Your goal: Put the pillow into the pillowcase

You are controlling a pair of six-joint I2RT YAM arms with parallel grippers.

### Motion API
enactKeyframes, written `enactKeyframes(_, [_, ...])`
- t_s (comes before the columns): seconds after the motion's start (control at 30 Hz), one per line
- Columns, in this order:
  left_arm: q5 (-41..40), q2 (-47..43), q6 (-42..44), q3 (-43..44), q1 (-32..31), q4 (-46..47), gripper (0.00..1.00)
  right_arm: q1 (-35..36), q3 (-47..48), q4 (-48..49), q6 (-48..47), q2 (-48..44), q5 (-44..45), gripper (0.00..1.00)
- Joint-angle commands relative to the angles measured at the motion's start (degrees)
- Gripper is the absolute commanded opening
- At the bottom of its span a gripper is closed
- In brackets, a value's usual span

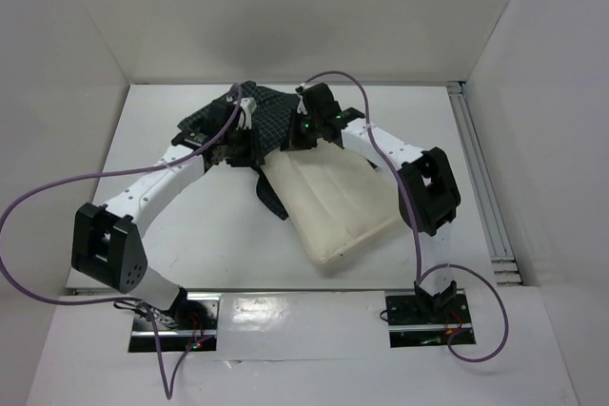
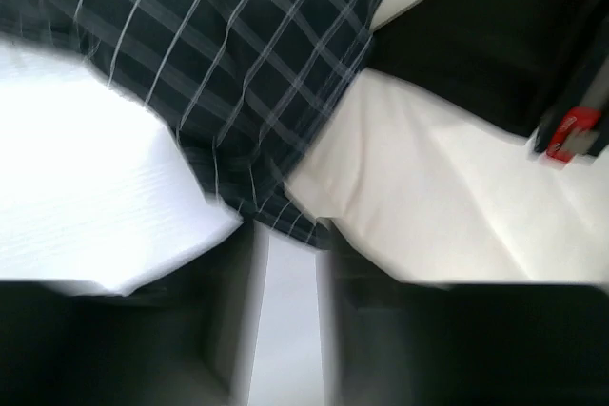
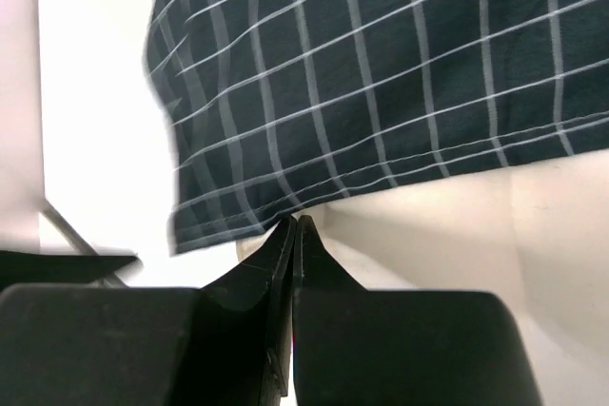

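Plain white walls (image 1: 285, 7) enclose a white table (image 1: 190, 244) with a metal rail (image 1: 483, 187) along its right edge.

White table (image 1: 214, 240), white walls (image 1: 285, 7), metal rail (image 1: 481, 178) along right edge.

I see the pillowcase (image 1: 271, 121) as thin woven cloth, dark and matt, with fine white check lines. The pillow (image 1: 338, 206) is soft cream fabric, matt and lightly ridged. The table (image 1: 190, 235) looks smooth and white, a little glossy along its near edge.
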Motion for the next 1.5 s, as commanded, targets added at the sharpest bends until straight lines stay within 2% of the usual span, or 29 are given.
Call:
enactKeyframes(0.0, [-5.02, -4.38, -5.23, -0.74, 2.26, -6.29, 0.80, -1.29, 0.41, 9.91, 0.97, -1.90, -0.90, 0.00])
enactKeyframes(0.03, [-5.82, -4.38, -6.46, -2.40, 4.36, -6.29, 0.89, -1.90, 0.41, 9.91, 0.97, -2.69, -1.43, 0.00])
enactKeyframes(0.13, [-5.30, -7.63, -9.89, -10.22, 5.96, -2.35, 0.93, -2.51, 0.41, 9.21, 0.35, -3.31, -3.02, 0.00])
enactKeyframes(0.2, [-5.30, -9.82, -12.79, -17.23, 5.96, 1.25, 0.91, -2.52, -0.12, 9.21, 0.35, -3.31, -4.51, 0.00])
enactKeyframes(0.23, [-4.43, -9.83, -13.32, -19.19, 6.48, 5.45, 0.88, -2.52, -0.12, 9.21, 0.35, -3.83, -5.30, 0.00])
enactKeyframes(0.33, [-2.58, -8.70, -15.78, -23.95, 6.49, 10.48, 0.84, -2.52, -0.12, 9.74, 0.35, -3.84, -6.54, 0.00])
enactKeyframes(0.43, [-1.79, -6.33, -15.79, -25.00, 5.79, 16.99, 0.84, -2.52, -0.12, 9.22, 0.35, -3.84, -7.06, 0.00])
enactKeyframes(0.5, [-4.75, -3.43, -15.27, -25.01, 3.86, 21.20, 0.84, -3.05, 0.41, 9.21, -0.17, -3.84, -7.67, 0.00])
enactKeyframes(0.6, [-7.57, 1.04, -14.74, -24.49, 3.15, 23.59, 0.85, -3.05, 0.41, 9.21, -0.18, -3.84, -8.29, 0.00])
enactKeyframes(0.87, [-8.20, 9.50, -14.74, -22.03, 2.53, 30.88, 0.85, -3.05, 0.93, 8.68, -0.18, -3.84, -8.29, 0.00])
enactKeyframes(0.97, [-8.20, 10.90, -14.74, -20.53, 2.53, 33.78, 0.81, -3.57, 1.46, 8.16, -0.18, -3.84, -9.52, 0.00])
enactKeyframes(1.0, [-7.59, 11.78, -14.74, -19.66, 2.53, 34.49, 0.78, -3.57, 1.46, 8.16, -0.18, -3.84, -9.52, 0.00])
enactKeyframes(1.1, [-6.53, 13.45, -14.74, -17.54, 2.53, 34.49, 0.60, -3.57, 1.46, 8.16, -0.18, -3.84, -9.52, 0.00])
enactKeyframes(1.13, [-5.75, 13.46, -14.74, -16.75, 2.53, 34.49, 0.48, -3.57, 1.98, 8.16, -0.18, -3.84, -9.52, 0.00])
enactKeyframes(1.17, [-4.70, 13.46, -14.74, -16.75, 2.53, 34.49, 0.20, -3.57, 1.99, 7.63, -0.18, -3.84, -9.52, 0.00])
enactKeyframes(1.2, [-3.90, 13.46, -14.74, -16.75, 2.53, 34.49, 0.03, -3.57, 1.99, 7.63, -0.18, -3.84, -9.52, 0.00])
enactKeyframes(1.23, [-2.33, 12.67, -15.35, -16.14, 2.53, 33.71, 0.00, -3.57, 2.68, 7.63, -0.18, -3.84, -9.52, 0.00])
enactKeyframes(1.33, [1.98, 8.55, -15.88, -18.23, 2.53, 35.45, 0.00, -3.57, 4.53, 6.49, -0.18, -3.84, -8.21, 0.00])
enactKeyframes(1.47, [13.91, -0.24, -17.19, -22.71, 2.53, 39.15, 0.00, -2.70, 10.32, 1.50, -1.66, -1.65, -2.95, 0.00])
